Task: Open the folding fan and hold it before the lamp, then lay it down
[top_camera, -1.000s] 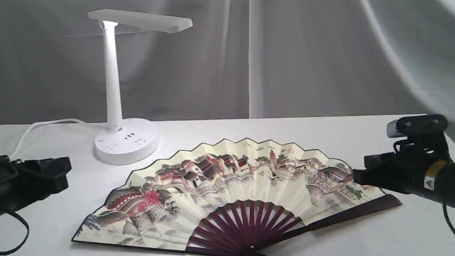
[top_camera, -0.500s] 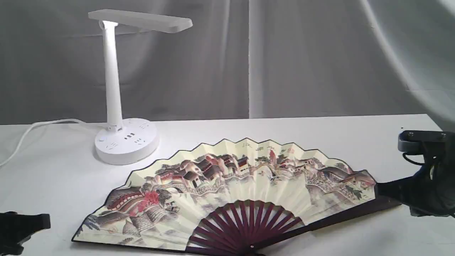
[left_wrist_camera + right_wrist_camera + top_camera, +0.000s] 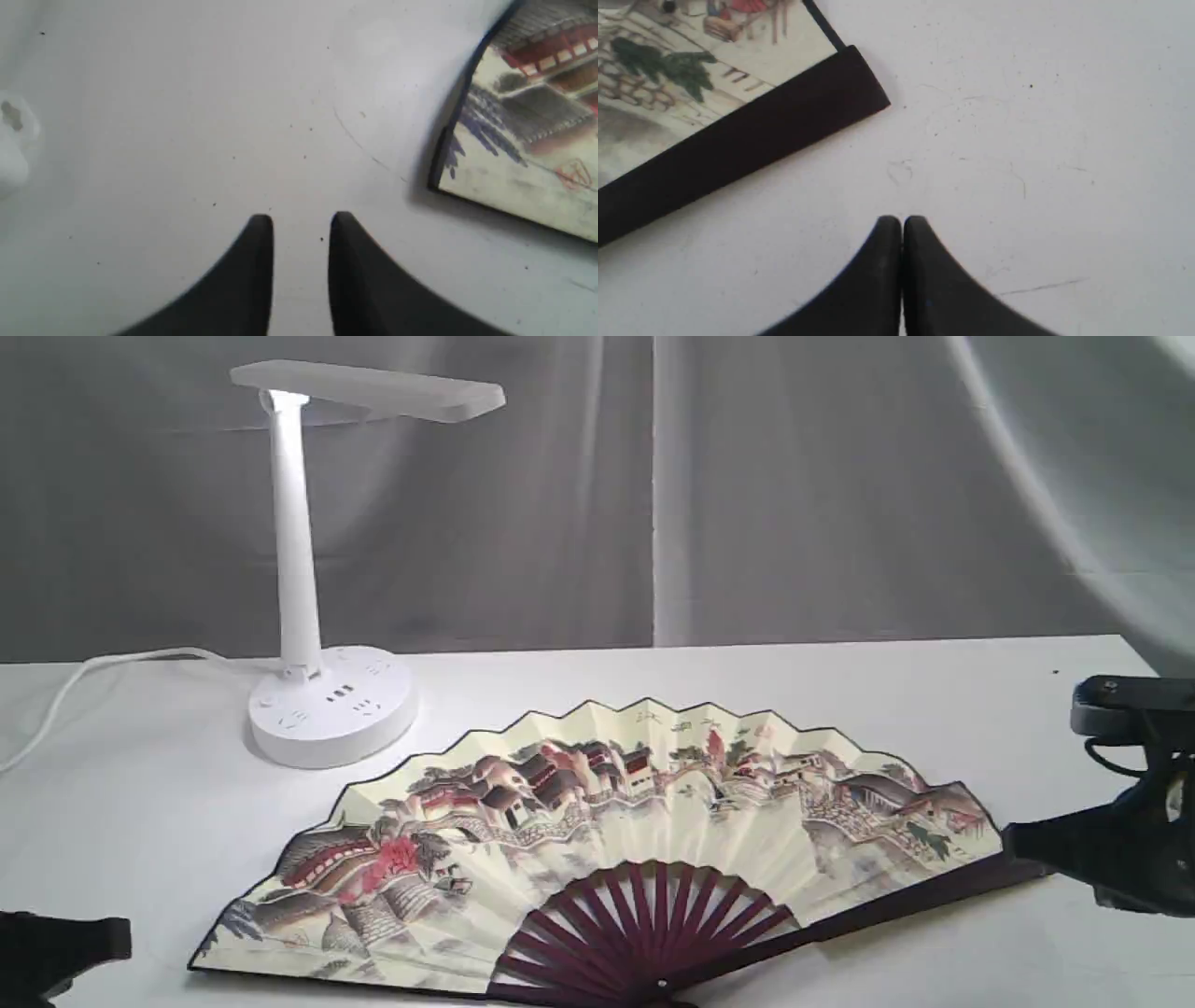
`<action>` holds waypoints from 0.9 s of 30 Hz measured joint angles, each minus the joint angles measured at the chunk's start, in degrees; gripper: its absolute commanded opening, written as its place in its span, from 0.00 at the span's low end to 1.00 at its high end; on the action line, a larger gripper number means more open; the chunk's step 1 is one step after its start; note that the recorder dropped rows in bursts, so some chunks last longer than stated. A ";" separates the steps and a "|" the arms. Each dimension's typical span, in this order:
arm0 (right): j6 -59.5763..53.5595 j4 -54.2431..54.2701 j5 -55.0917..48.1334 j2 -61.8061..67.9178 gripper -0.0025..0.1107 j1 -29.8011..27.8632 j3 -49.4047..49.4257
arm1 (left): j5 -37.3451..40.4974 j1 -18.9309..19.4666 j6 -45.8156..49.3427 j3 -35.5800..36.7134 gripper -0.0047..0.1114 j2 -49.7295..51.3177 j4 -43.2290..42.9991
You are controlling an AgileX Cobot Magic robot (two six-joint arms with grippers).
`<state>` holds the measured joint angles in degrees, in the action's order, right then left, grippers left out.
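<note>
Lying open, folding fan [image 3: 653,784], wrist views show left jaws narrow, right jaws touching

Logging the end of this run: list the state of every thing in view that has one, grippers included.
folding fan: fully open, lying flat on the table, held by nothing.
lamp: upright; lit or not, cannot tell.
left gripper: jaws slightly apart, empty, off the fan's corner.
right gripper: jaws shut, empty, clear of the fan's guard.
</note>
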<state>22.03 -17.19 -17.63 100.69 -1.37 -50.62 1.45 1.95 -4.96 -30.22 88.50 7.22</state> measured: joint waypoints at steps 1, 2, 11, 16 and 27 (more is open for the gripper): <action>0.00 0.00 0.71 -1.21 0.02 0.00 1.11 | 0.92 0.00 0.00 0.00 0.04 -0.60 -0.67; 0.00 0.00 1.44 -2.72 0.02 0.00 2.46 | 1.72 0.00 0.00 0.00 0.04 -1.16 -1.25; 0.00 0.00 7.46 -16.21 0.02 0.00 14.09 | 11.74 0.00 -0.10 0.00 0.04 -12.49 -3.11; 0.00 0.00 11.49 -25.82 0.02 0.00 20.76 | 14.64 0.00 -0.10 0.99 0.04 -21.18 -3.11; 0.00 0.13 16.11 -53.17 0.02 0.00 35.31 | 7.46 0.00 -0.22 12.94 0.04 -45.49 -3.11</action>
<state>22.03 -17.06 -1.53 47.52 -1.37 -15.31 8.91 1.95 -5.18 -17.28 43.01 4.11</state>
